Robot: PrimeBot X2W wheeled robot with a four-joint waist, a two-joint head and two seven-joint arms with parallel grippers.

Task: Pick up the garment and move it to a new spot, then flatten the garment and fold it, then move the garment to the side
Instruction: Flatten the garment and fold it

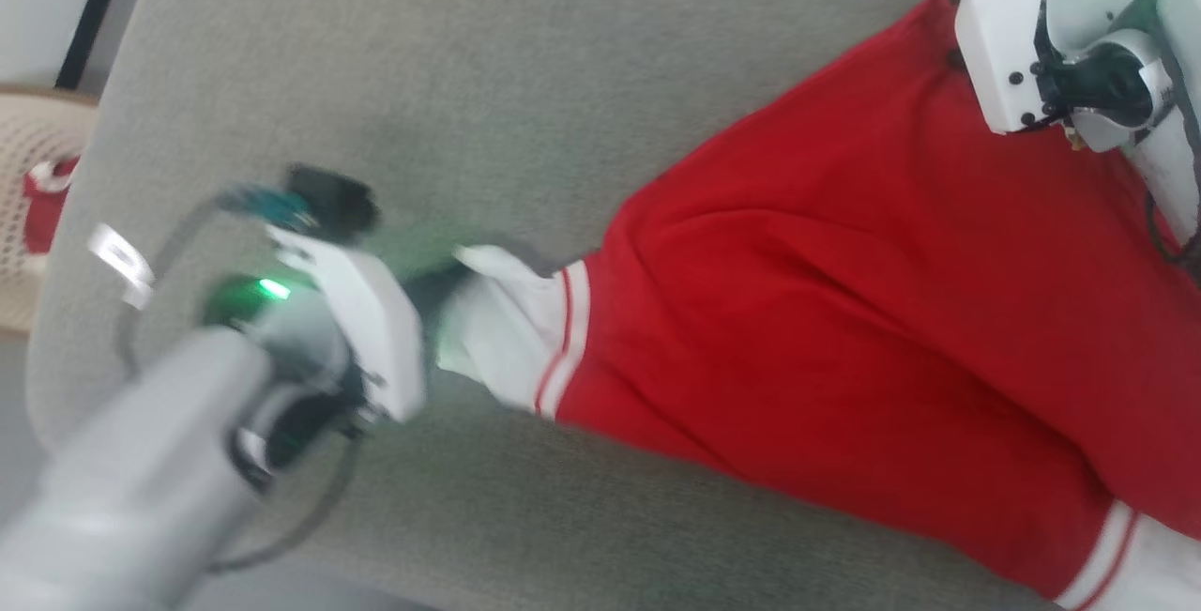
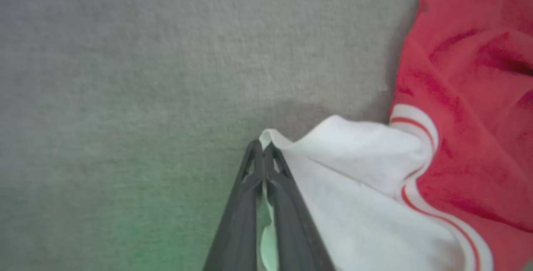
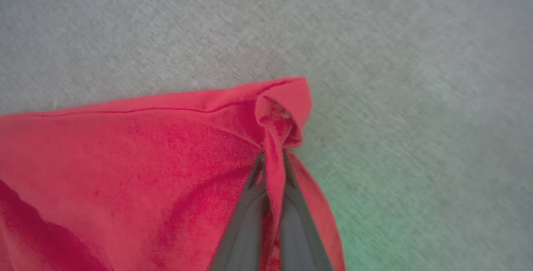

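A bright red thin-fabric garment (image 1: 844,311) is spread across a grey fabric-covered tabletop (image 1: 469,57). Its white, red-striped sleeve end (image 1: 507,339) is pinched by the blurred left gripper (image 1: 457,266); its far red edge is covered by the right gripper (image 1: 957,55).

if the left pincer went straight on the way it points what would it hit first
Probably the grey surface, just past the white sleeve end of the garment that the left pincer pinches; depth is unclear.
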